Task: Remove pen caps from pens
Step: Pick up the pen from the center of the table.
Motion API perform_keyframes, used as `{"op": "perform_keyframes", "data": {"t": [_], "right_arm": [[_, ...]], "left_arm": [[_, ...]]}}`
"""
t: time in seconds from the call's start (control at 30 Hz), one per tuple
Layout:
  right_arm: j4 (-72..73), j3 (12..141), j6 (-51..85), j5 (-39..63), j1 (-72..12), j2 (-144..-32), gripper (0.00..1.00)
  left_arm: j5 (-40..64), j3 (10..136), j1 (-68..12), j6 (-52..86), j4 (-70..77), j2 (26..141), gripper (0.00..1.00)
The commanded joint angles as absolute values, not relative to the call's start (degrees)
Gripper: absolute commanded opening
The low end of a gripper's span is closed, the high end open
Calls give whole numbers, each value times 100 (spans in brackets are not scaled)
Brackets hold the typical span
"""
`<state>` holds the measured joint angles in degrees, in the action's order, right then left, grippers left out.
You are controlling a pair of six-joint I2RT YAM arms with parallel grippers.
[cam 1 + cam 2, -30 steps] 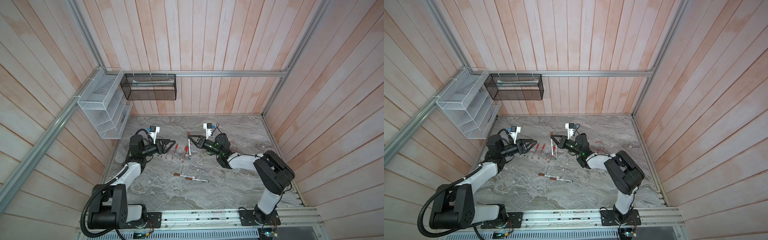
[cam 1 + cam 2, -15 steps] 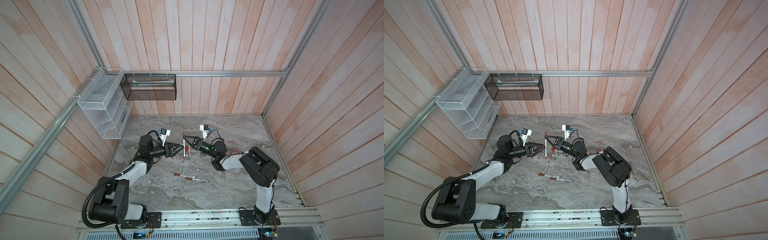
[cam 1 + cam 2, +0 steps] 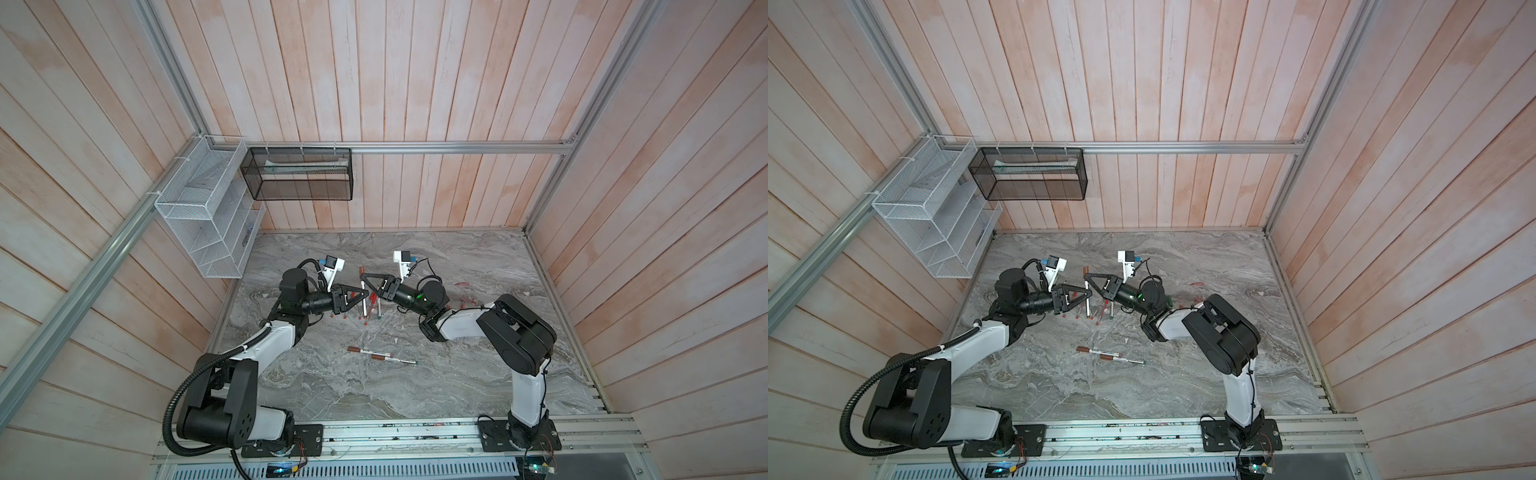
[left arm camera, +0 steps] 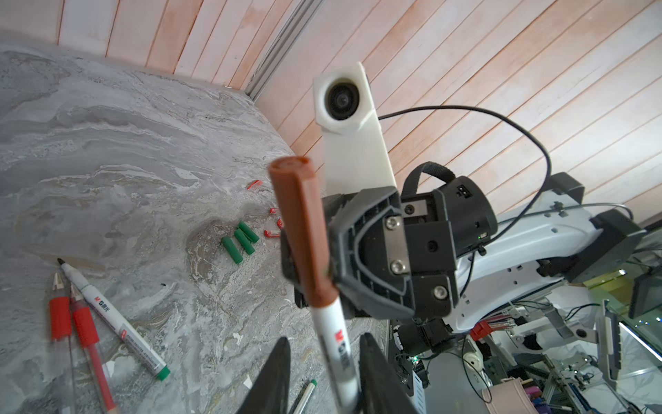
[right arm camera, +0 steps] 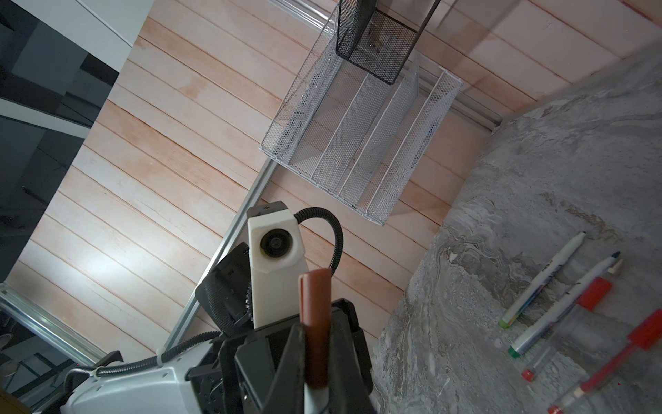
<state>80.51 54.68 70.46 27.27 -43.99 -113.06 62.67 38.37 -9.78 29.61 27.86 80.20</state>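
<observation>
A white marker pen [image 3: 364,302] with a brown pen cap [image 4: 299,229] is held off the table between my two grippers. My right gripper [image 5: 316,326] is shut on the brown cap [image 5: 315,304]. My left gripper [image 4: 324,338] is open, with the white barrel [image 4: 336,344] between its fingers. The barrel lies against one finger, and a gap shows on the other side. In both top views the two gripper tips meet at the marker [image 3: 1087,301]. More pens [image 3: 372,309] lie on the table below. Two brown-capped markers [image 3: 374,354] lie nearer the front.
Loose green caps [image 4: 240,243] and red caps [image 4: 272,234] lie on the marble table [image 3: 457,257] near my right arm. A green-ended marker [image 4: 114,319] and red pens [image 4: 86,333] lie beside my left gripper. A white wire rack [image 3: 203,224] and a black mesh basket [image 3: 299,174] hang on the walls.
Both arms came together over the middle. My right gripper carried the marker leftward. My left gripper moved right onto its barrel, and its jaws narrowed from wide open.
</observation>
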Motion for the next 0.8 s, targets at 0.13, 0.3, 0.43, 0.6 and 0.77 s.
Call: {"op": "perform_keyframes", "data": {"t": [0.13,0.3,0.43,0.6,0.77], "right_arm": [[8071,5577,6910,2801,-4452,-11205,0],[7818,5578,6710,3023,-4318,-11065,9],[7823,5580,6751,3231,-4243,-11053,22],[7666,5697,6747,3337,-4247,-11108,23],[7393,5767,6495,3347,-4236,-11061,7]], "left_arm": [[6117,3956,-1017,2538,2433,8055,5],[6170,3886,-1054,2115,2349,8051,0],[6288,3975,-1068,2053,2128,8042,0],[6400,3967,-1141,2034,2191,8103,0],[6469,3876,-1178,1944,2264,8108,0]]}}
